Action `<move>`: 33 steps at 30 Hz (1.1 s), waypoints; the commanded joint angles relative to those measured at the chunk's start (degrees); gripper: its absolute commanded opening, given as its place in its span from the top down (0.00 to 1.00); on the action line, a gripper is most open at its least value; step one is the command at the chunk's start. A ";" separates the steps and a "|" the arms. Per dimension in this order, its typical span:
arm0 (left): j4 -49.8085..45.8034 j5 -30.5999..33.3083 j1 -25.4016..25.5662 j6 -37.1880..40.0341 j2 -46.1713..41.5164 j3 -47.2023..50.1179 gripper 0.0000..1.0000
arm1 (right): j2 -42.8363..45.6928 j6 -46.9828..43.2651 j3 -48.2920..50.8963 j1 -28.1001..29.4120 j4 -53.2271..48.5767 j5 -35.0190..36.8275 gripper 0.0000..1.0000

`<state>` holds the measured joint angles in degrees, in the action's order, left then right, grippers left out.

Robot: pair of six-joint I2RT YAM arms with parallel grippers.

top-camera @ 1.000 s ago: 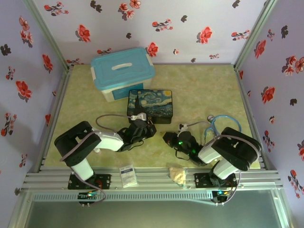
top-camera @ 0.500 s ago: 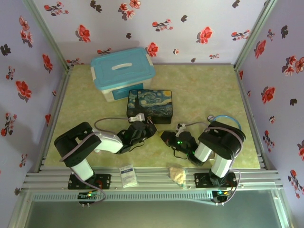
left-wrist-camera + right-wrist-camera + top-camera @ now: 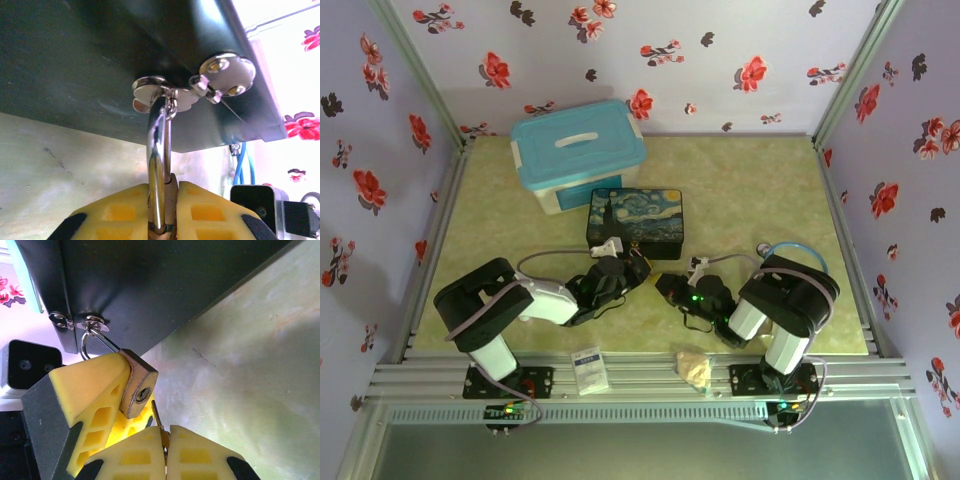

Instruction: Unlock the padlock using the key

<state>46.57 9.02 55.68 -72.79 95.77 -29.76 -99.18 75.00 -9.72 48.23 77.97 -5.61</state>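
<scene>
1. Near edge, top view: two arm bases sit on the rail. Between them lie one white packet [image 3: 588, 368] and one crumpled tan wad [image 3: 695, 368].
2. The left arm [image 3: 545, 298] is folded low with its elbow out to the left. Its forearm runs right and away toward the box front.
3. The right arm [image 3: 790, 300] has its elbow hunched high on the right, with the forearm angled left and down toward the table [image 3: 750, 190].
4. The wrists meet in front of the box, with the left gripper [image 3: 618, 270] and right gripper [image 3: 670, 288] near each other.
5. The right gripper's pads [image 3: 195, 455] are pressed together on the key [image 3: 156, 415], and only a thin blade sticks out.
6. The key tip is just beside the keyhole and not in it. I can't tell if it touches.
7. The padlock [image 3: 139, 382] is tilted, keyhole end toward the right gripper, and pinched between the left gripper's yellow fingers [image 3: 90, 385].
8. Left wrist view: the jaws are clamped on the padlock, and its silver shackle [image 3: 159, 150] rises out from between the pads.
9. The shackle passes through the ring [image 3: 150, 90] on the front of the painted box [image 3: 635, 222], beside the round clasp [image 3: 225, 75].
10. Farther back is a teal lidded bin [image 3: 578, 150]. A blue stethoscope [image 3: 800, 250] loops by the right arm.
11. Count: 2 arms, 2 grippers, 1 padlock, 1 key, 1 painted box, 1 bin, 1 packet, 1 wad, 1 stethoscope.
</scene>
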 commanded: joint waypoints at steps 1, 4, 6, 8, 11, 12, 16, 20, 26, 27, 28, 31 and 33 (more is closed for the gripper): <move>6.44 2.26 0.48 -0.71 -2.16 0.99 1.00 | 1.90 -1.46 0.03 -0.45 1.43 0.23 1.00; 6.61 3.16 0.57 -0.77 -2.42 1.53 1.00 | 1.49 -0.70 0.60 -0.58 1.46 0.78 1.00; 6.60 3.49 0.55 -0.80 -2.38 1.37 1.00 | 1.59 -0.66 1.24 -0.55 1.48 1.32 1.00; 6.78 3.59 0.56 -1.06 -2.09 1.12 1.00 | 2.18 -0.74 2.01 -0.58 1.48 2.18 1.00; 7.59 3.73 0.53 -1.46 -1.58 1.02 1.00 | 3.39 -1.12 2.77 -0.57 1.48 2.75 1.00; 7.71 3.73 0.57 -1.56 -1.47 1.02 1.00 | 3.54 -1.22 2.64 -0.60 1.47 2.66 1.00; 8.53 3.46 0.74 -2.16 -0.68 0.71 1.00 | 3.42 -1.79 1.39 -0.60 1.48 1.96 1.00; 8.46 3.41 1.07 -2.33 -0.25 0.67 1.00 | 4.06 -2.01 1.06 -0.59 1.48 2.33 1.00; 8.85 3.38 1.78 -2.41 0.45 0.36 1.00 | 5.04 -2.87 0.77 -0.61 1.47 2.09 1.00; 9.09 3.35 1.88 -2.51 0.71 0.23 1.00 | 5.03 -3.02 0.66 -0.61 1.48 2.05 1.00; 9.24 3.34 1.97 -2.59 1.01 0.18 1.00 | 4.97 -3.03 0.59 -0.59 1.47 2.09 1.00; 10.51 3.13 2.36 -3.32 1.98 0.05 1.00 | 4.23 -3.05 -0.10 -0.68 1.46 1.61 1.00; 11.94 2.52 2.41 -4.09 2.57 0.06 1.00 | 3.40 -2.68 -0.64 -0.62 1.48 1.14 1.00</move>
<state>52.45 11.66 57.17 -76.01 97.30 -28.64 -95.24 73.49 -8.21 47.86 77.71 -4.40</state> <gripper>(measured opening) 0.137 0.052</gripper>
